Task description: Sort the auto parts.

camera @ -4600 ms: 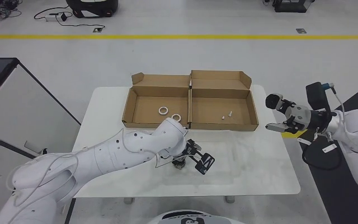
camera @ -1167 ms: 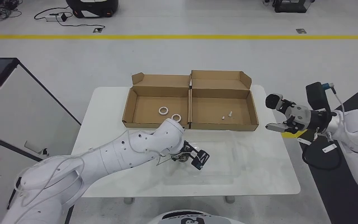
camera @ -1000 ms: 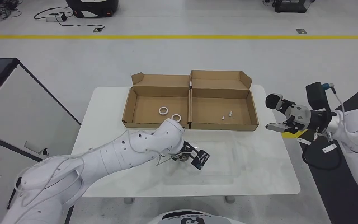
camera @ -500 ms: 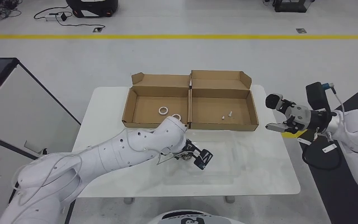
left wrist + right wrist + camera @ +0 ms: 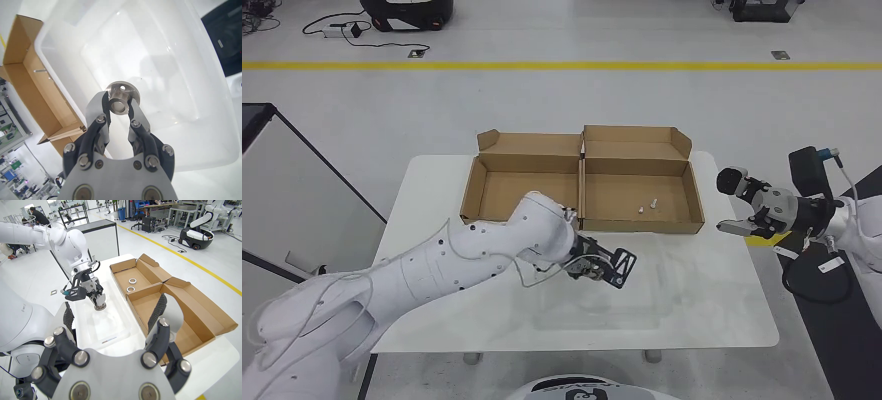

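Top view: the left pincer [image 5: 592, 269] is hanging over the far half of a clear tray [image 5: 682, 295], which is sitting on the white counter [image 5: 432, 260] just in front of two open cardboard boxes. The pincer is gripping a small metal part [image 5: 586, 271]. The left box [image 5: 504, 195] and the right box [image 5: 617, 195] are standing side by side and touching, and two small white pieces [image 5: 647, 206] are lying on the floor of the right box. The right pincer [image 5: 724, 205] is hanging off the counter's right edge, well apart from the boxes. Left wrist view: the left pincer's two fingers [image 5: 105, 106] are closing narrowly on the short tube end of the metal part [image 5: 119, 106], one on each side, while its round flange with a small hole is facing the tray floor beneath. Whether the flange is touching that floor I cannot tell. Right wrist view: the right pincer [image 5: 115, 302] is standing wide open with nothing between its fingers. Beyond it the left pincer [image 5: 98, 303] is pointing down into the tray with the part at its tips, and two metal rings [image 5: 133, 281] are lying near each other in the left box.
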`<state>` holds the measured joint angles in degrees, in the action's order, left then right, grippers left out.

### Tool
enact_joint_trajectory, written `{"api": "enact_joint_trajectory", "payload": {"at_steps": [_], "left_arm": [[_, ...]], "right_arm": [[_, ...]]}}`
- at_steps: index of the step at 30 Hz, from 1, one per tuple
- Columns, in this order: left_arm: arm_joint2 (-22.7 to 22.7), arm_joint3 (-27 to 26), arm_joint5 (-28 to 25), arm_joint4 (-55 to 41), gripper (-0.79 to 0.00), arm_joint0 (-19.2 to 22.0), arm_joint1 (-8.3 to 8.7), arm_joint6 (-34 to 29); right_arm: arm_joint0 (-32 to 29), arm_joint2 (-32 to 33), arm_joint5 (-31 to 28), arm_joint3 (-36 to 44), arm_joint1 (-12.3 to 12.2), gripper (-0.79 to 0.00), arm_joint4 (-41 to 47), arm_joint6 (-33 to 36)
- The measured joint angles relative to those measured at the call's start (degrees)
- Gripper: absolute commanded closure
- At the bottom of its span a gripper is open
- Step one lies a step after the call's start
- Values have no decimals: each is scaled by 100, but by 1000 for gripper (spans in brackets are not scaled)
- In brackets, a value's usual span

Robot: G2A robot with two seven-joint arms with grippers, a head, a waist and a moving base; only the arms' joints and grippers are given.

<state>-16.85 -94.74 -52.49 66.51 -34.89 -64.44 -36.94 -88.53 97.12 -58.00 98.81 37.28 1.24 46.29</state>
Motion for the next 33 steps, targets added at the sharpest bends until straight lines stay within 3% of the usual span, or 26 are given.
{"api": "enact_joint_trajectory", "payload": {"at_steps": [10,16,33], "left_arm": [[-805,-176,124,465,0,-604,385,1463],[-1131,-272,103,674,0,-906,531,1896],[-1276,-246,106,632,0,-1048,573,2146]], "right_arm": [[0,0,0,0,0,-785,0,0],[0,0,0,0,0,-785,0,0],[0,0,0,0,0,-785,0,0]]}}
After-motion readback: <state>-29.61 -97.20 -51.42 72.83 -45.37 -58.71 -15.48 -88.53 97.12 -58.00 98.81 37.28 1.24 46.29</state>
